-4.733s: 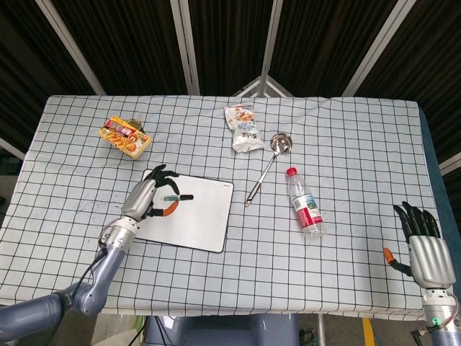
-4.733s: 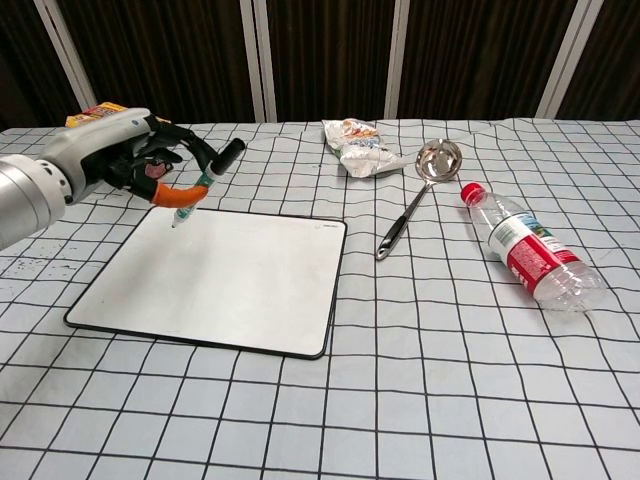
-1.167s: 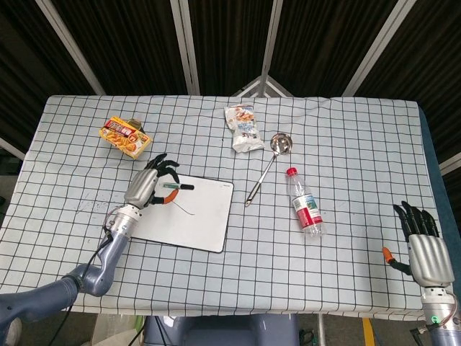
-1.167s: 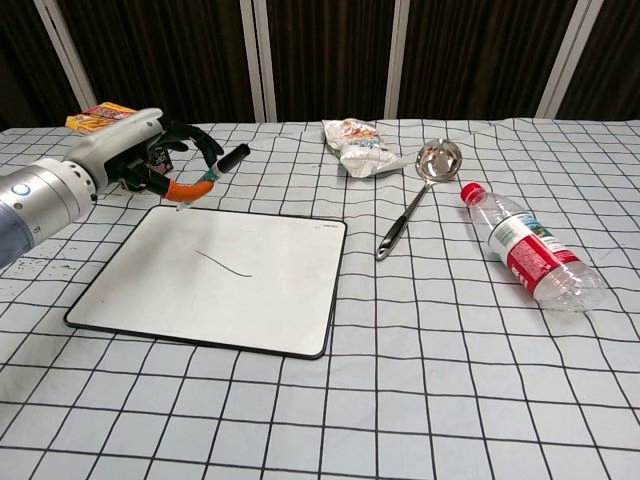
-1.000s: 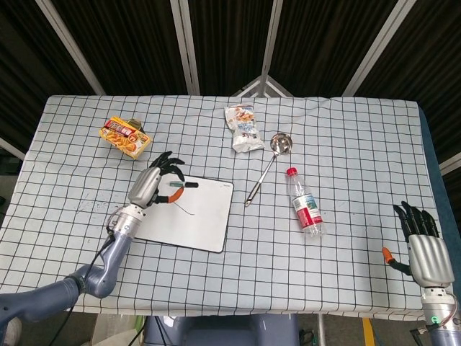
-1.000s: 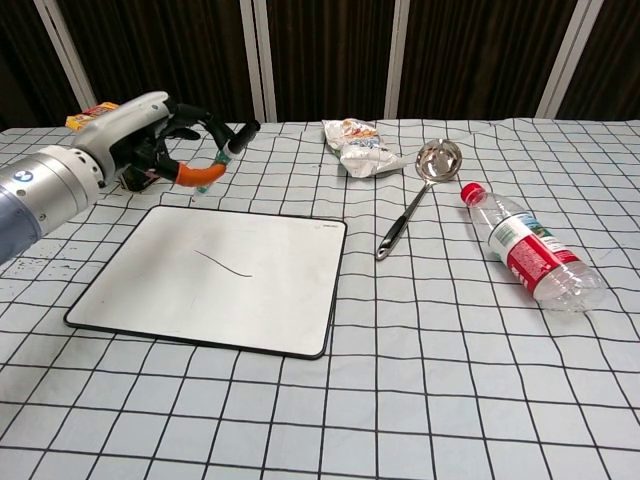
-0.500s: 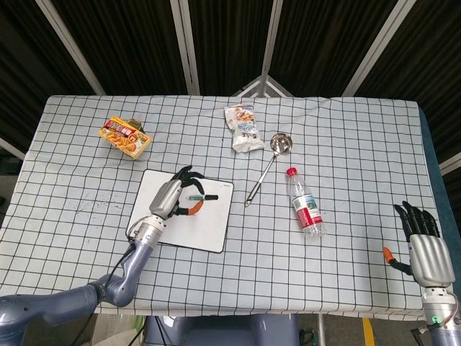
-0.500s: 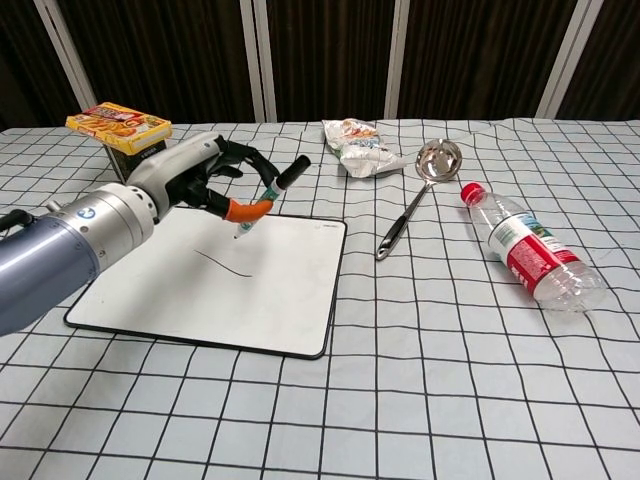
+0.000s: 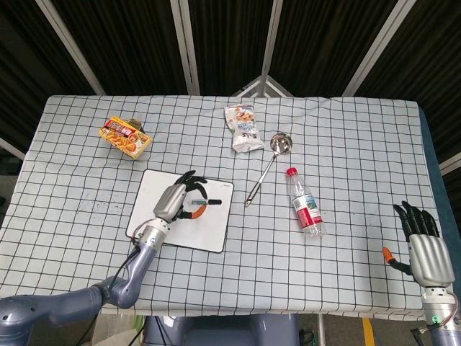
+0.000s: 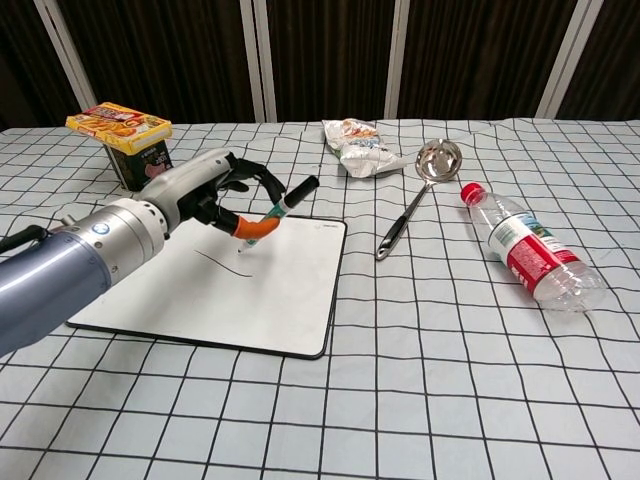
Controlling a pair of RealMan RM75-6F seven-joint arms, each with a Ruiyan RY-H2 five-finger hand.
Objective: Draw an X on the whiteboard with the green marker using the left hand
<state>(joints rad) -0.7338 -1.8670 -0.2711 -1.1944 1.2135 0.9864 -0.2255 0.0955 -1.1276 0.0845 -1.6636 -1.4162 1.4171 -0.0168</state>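
Note:
The whiteboard (image 10: 270, 300) (image 9: 216, 232) lies flat on the checked cloth and bears one short dark stroke (image 10: 218, 262). My left hand (image 10: 205, 192) (image 9: 176, 198) holds the green marker (image 10: 278, 215) (image 9: 200, 202) slanted over the board, tip down close to the stroke's right end; I cannot tell whether the tip touches. My right hand (image 9: 425, 245) hangs at the table's near right corner in the head view, fingers apart, holding nothing.
A yellow snack box (image 10: 118, 127) stands behind the board at the left. A snack bag (image 10: 357, 146), a metal ladle (image 10: 420, 185) and a lying water bottle (image 10: 525, 248) are to the right of the board.
One stroke has appeared on the board. My left hand moved with the marker right and down over the board's upper middle. The right hand stayed still.

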